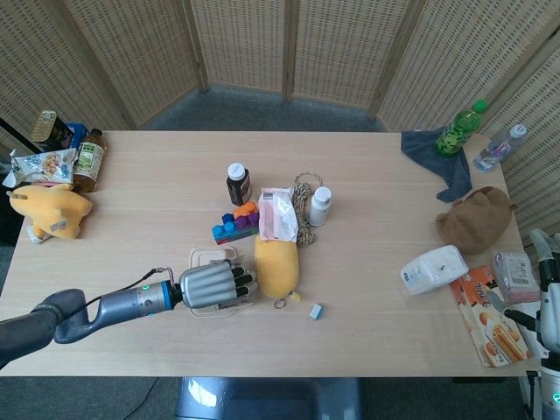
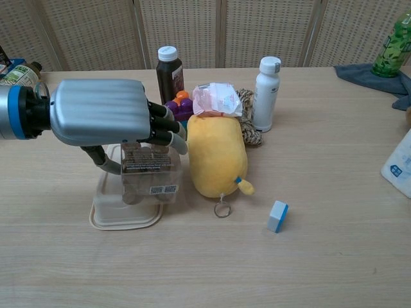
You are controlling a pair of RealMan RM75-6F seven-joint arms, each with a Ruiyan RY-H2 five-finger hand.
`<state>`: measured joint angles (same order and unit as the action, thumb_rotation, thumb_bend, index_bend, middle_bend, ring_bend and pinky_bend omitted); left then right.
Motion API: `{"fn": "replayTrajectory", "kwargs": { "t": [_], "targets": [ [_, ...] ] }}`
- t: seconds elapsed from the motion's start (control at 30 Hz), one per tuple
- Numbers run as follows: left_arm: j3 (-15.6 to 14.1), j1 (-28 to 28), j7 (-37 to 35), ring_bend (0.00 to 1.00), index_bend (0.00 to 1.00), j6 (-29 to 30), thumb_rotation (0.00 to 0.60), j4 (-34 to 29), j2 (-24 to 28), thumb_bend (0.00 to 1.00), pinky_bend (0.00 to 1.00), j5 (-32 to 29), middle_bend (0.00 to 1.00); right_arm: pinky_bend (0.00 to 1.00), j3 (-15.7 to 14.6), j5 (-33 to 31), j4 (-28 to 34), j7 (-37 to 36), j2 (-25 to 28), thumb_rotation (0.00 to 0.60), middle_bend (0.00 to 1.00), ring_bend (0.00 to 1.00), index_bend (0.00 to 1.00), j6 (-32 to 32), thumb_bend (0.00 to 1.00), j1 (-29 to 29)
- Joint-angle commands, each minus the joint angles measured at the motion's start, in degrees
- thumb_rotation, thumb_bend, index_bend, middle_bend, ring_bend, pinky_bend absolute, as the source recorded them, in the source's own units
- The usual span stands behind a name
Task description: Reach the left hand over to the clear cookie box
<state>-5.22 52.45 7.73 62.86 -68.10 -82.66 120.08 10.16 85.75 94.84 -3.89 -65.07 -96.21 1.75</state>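
Note:
The clear cookie box (image 2: 149, 179), with brown cookies and a dark label, stands on a beige tray (image 2: 122, 218) left of a yellow plush (image 2: 217, 154). My left hand (image 2: 103, 112) lies over the top of the box, fingers curled down its right side and thumb down its left, gripping it. In the head view the left hand (image 1: 213, 284) covers most of the box, with the tray's rim (image 1: 203, 255) showing behind it. My right hand (image 1: 549, 302) is partly visible at the far right edge, holding nothing.
Behind the box stand a dark bottle (image 2: 169, 67), coloured blocks (image 2: 180, 106), a pink packet (image 2: 218, 97), a rope coil (image 2: 247, 112) and a white bottle (image 2: 266, 90). A small blue-and-white block (image 2: 277, 215) lies front right. Snacks (image 1: 499, 328) lie by my right hand.

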Motion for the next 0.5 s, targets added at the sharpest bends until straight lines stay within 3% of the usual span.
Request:
{"fn": "replayTrajectory", "kwargs": {
  "t": [0.03,0.27,0.5],
  "targets": [
    [0.1,-0.2,0.8,0.8,0.69,1.3,0.6,-0.7,1.3,0.0,0.99,-0.7,0.79,0.0,-0.1,0.1,0.0,0.2,-0.1,0.6,0.0,0.0,0.0,0.0,0.0,0.0],
    [3.9,0.2,2.6,0.8,0.69,5.1,0.6,-5.5,5.9,0.0,0.99,-3.5,0.77,0.0,-0.3,0.6,0.4,0.5,-0.1,0.6,0.0,0.0,0.0,-0.1,0.0,-0.1],
    [8.9,2.4,6.2,0.8,0.69,4.5,0.6,-14.5,14.5,0.0,0.99,-6.4,0.77,0.0,-0.5,1.1,1.0,0.5,0.1,0.6,0.0,0.0,0.0,-0.4,0.0,-0.3]
  ]
}}
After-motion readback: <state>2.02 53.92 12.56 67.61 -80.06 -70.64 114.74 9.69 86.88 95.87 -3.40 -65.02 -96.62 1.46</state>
